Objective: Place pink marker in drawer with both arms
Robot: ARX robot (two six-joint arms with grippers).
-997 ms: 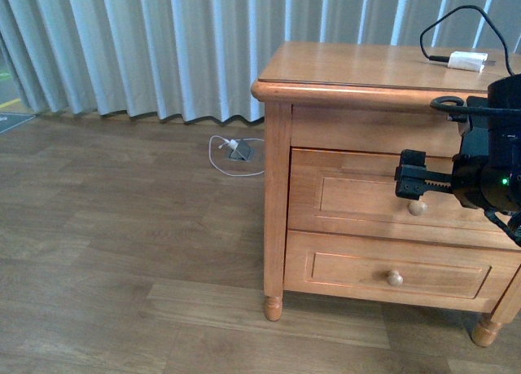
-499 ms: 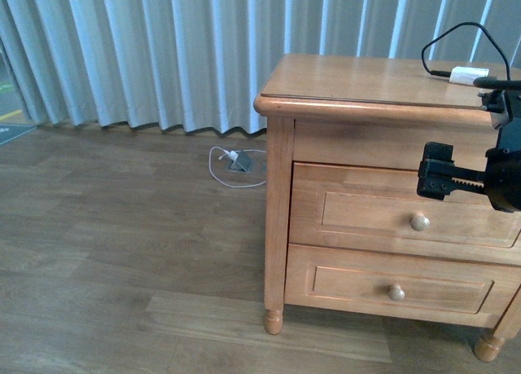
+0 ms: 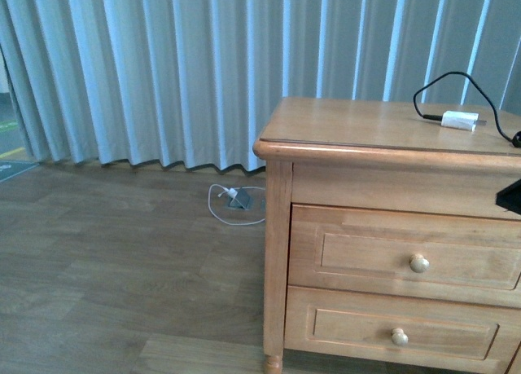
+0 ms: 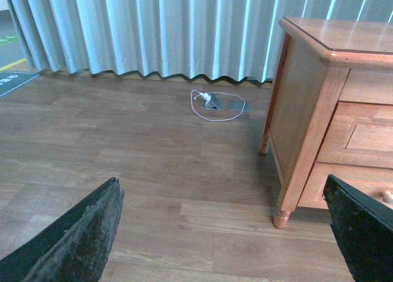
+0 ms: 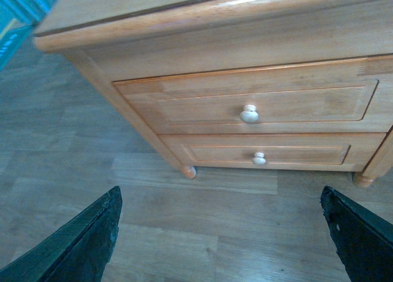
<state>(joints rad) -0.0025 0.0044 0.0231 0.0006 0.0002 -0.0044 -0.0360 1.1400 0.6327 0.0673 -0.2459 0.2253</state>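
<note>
Upper drawer (image 3: pixel 407 256) shut flush in the honey-coloured wooden cabinet (image 3: pixel 277 227), round pale knob (image 3: pixel 419 263) at its middle, lower drawer (image 3: pixel 395 333) shut beneath. White plug adapter (image 3: pixel 460 121) with black cable (image 3: pixel 444 85) on the cabinet top. White cord (image 3: pixel 232 204) coiled on the floor by the curtain (image 3: pixel 163 64). Left claw (image 4: pixel 224 233) spread wide, empty, above wooden floor beside the cabinet. Right claw (image 5: pixel 221 230) likewise spread and empty, facing both drawers. Pink marker nowhere visible.
</note>
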